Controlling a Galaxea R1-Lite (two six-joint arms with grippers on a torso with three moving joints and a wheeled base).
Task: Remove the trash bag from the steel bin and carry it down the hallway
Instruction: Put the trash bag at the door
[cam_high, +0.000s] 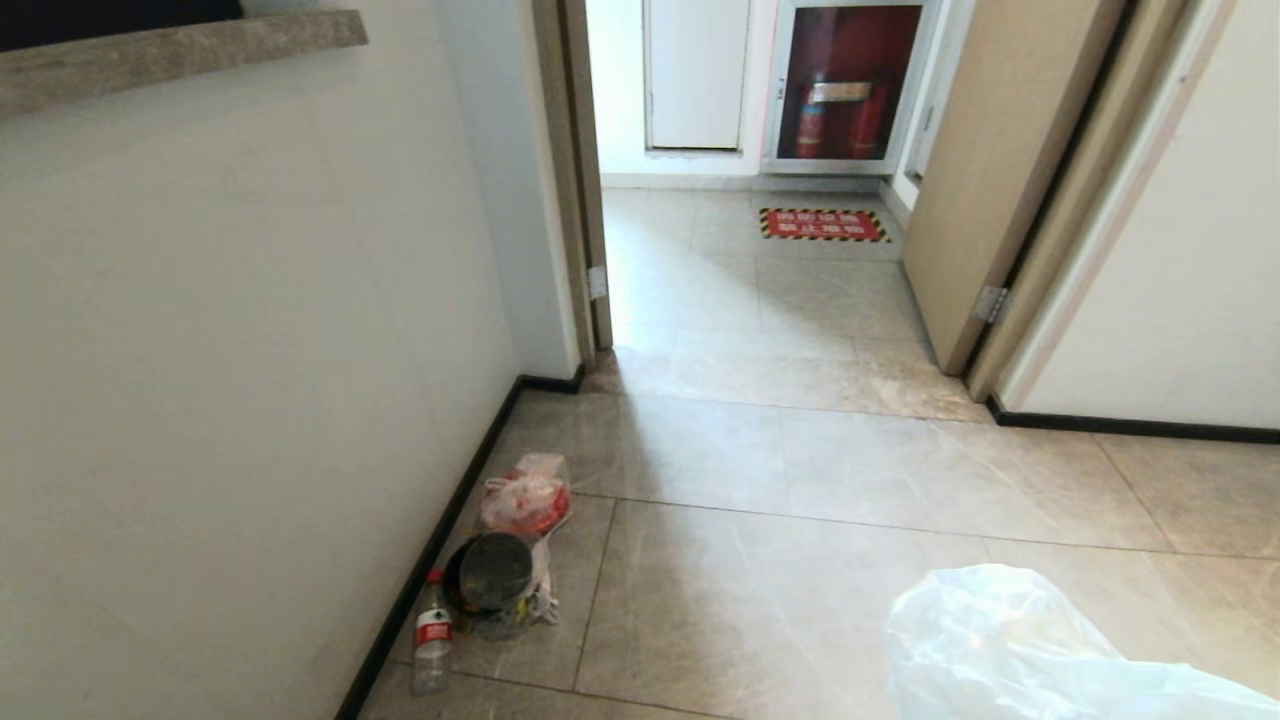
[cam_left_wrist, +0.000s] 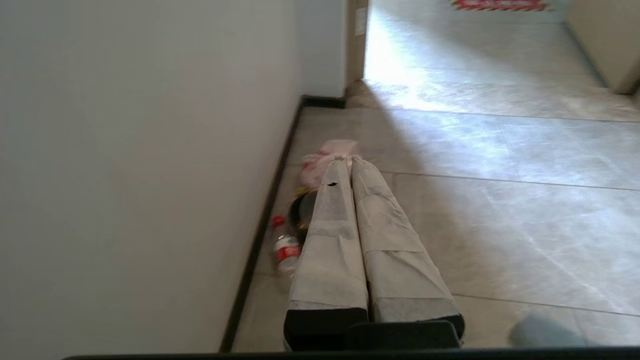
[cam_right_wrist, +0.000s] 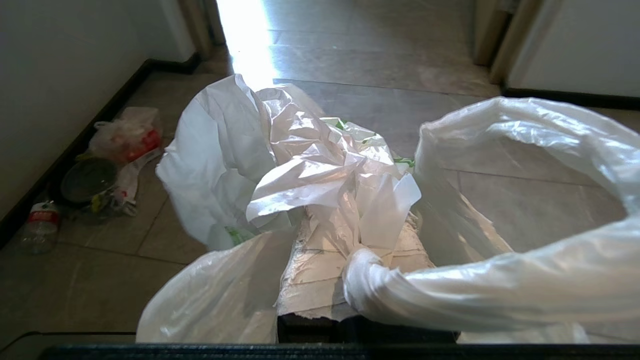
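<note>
Milky, crinkled plastic fills your right wrist view: the bag (cam_right_wrist: 300, 165) is bunched over the right gripper (cam_right_wrist: 350, 250), whose jaws are clenched on a gathered neck of film, one twisted strand wrapped across the padded fingers (cam_right_wrist: 310, 270). That pinch on the gathered top is, I'd judge, why the rest billows loose to either side instead of hanging tight. In the head view you see only a lobe of the bag (cam_high: 1010, 640), well right of the rubbish by the wall, so it is already out and held off the floor tiles (cam_high: 800, 600).

A small dark takeaway bowl stands against the skirting by the left wall, with a water bottle (cam_high: 432, 632) just on its near side and a small knotted bag of red rubbish (cam_high: 527, 495) touching its far side. Beyond the bowl, the doorway opens onto the hallway (cam_high: 720, 270), a striped red floor sign (cam_high: 823, 224) and a red cabinet (cam_high: 848, 80) at its end.

Your left gripper (cam_left_wrist: 350, 165) points along the floor towards the bowl, fingers pressed together on nothing, likely parked.

The carry is what remains; watch that the loose film doesn't snag the door (cam_high: 990, 180) right of the opening.
</note>
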